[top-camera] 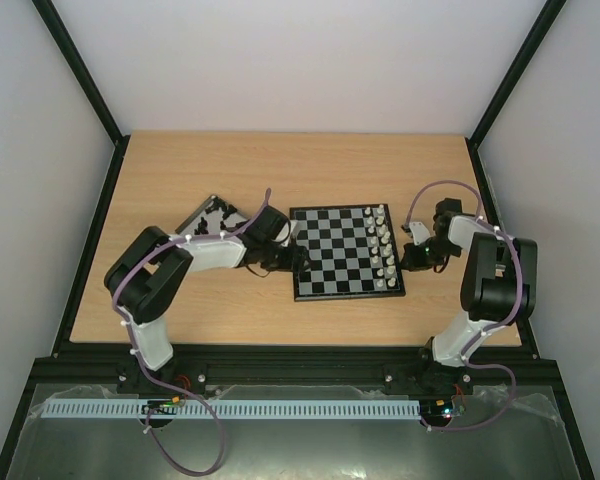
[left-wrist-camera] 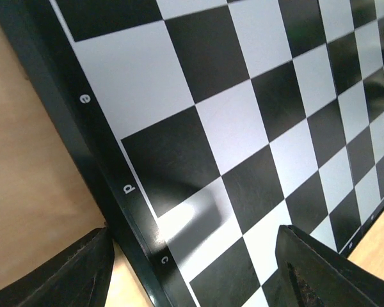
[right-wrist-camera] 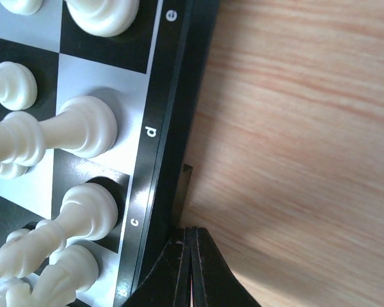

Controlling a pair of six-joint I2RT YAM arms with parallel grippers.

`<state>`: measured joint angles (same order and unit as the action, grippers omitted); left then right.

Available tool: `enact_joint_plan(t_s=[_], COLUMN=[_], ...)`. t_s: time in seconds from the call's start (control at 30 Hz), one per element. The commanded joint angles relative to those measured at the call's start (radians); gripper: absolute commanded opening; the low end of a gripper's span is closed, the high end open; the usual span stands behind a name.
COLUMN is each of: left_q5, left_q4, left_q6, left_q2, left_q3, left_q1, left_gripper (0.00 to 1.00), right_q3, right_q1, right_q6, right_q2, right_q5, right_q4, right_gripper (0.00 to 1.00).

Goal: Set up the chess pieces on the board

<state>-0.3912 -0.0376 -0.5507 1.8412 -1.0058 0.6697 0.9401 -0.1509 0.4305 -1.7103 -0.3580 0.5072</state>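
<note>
Left arm (top-camera: 208,254) half-hiding tray (top-camera: 193,214); dark specks inside probably being black pieces (top-camera: 217,209). White pieces (top-camera: 382,246) lining board (top-camera: 330,262) right side. Your left gripper (left-wrist-camera: 198,281) gaping over left border; right gripper (right-wrist-camera: 191,256) pinching closed beside right border, bare squares between.

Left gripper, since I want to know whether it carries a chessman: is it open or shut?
Open. The left gripper has its fingers wide apart at the chessboard edge, with only bare squares between them.
</note>
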Motion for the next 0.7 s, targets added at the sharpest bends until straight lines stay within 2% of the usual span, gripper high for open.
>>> enact_joint_plan(t_s=[0.0, 0.13, 0.17, 0.2, 0.23, 0.33, 0.47, 0.6, 0.67], left_q5=[-0.042, 0.080, 0.121, 0.169, 0.208, 0.303, 0.449, 0.594, 0.624], left_q4=[0.008, -0.045, -0.070, -0.098, -0.124, -0.246, -0.443, -0.450, -0.415], left_q6=[-0.033, -0.038, -0.038, -0.036, -0.032, 0.012, 0.076, 0.140, 0.177], left_q2=[-0.087, -0.165, -0.183, -0.206, -0.230, -0.294, -0.339, -0.429, -0.490], left_q3=[0.069, 0.112, 0.110, 0.107, 0.101, 0.051, -0.072, -0.098, -0.101], left_q1=[0.058, 0.048, 0.044, 0.042, 0.041, 0.042, 0.046, 0.051, 0.051], left_gripper=[0.70, 0.73, 0.80, 0.97, 0.99, 0.99, 0.99, 0.99, 0.99], right_q3=[-0.045, -0.040, -0.026, -0.004, 0.019, 0.102, 0.186, 0.233, 0.230], right_q1=[0.022, 0.019, 0.013, 0.002, -0.012, -0.060, -0.074, -0.073, -0.072], right_q6=[0.038, -0.032, -0.058, -0.077, -0.095, -0.138, -0.192, -0.265, -0.303], right_q2=[0.044, 0.068, 0.069, 0.072, 0.077, 0.113, 0.229, 0.335, 0.381], right_q5=[-0.085, 0.000, 0.012, 0.018, 0.016, 0.008, 0.004, -0.138, -0.211], right_q4=[0.097, 0.048, 0.049, 0.051, 0.062, 0.106, 0.115, 0.091, 0.059], right_gripper=[0.04, 0.04, 0.07, 0.08, 0.10, 0.19, 0.43, 0.59, 0.63])
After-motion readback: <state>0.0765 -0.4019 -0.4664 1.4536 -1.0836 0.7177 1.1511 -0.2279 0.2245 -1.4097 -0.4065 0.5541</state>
